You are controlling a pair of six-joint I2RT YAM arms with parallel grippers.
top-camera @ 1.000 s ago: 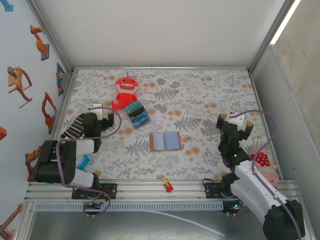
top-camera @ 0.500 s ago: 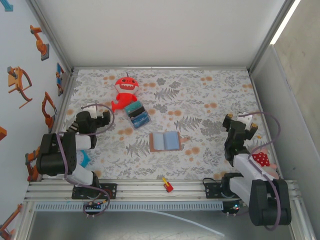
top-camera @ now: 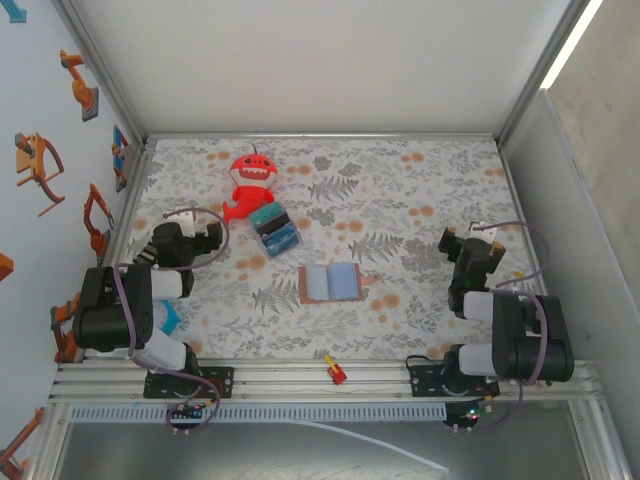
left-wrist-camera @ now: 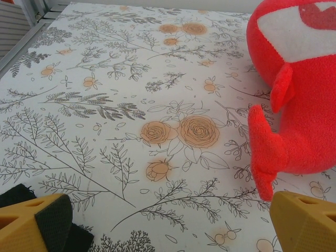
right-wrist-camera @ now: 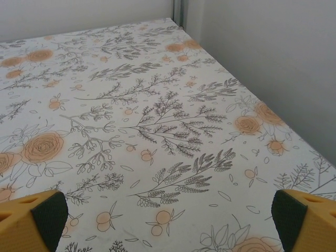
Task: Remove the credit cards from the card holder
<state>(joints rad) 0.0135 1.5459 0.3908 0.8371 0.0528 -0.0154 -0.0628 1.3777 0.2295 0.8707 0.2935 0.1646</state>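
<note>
card holder [top-camera: 330, 283] lies open flat on table [top-camera: 420, 180], pale blue inside facing up; left gripper [top-camera: 198, 236] well left of card holder, jaws apart, nothing between them; right gripper [top-camera: 474, 238] well right of it, jaws apart, empty; red plush toy [top-camera: 250, 183] beyond card holder, to its left; blue-teal block bundle [top-camera: 273, 230] between plush and card holder

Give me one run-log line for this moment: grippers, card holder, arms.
left gripper: open, empty | right gripper: open, empty | card holder: lying open mid-table, untouched | arms: near bases, clear of holder
</note>
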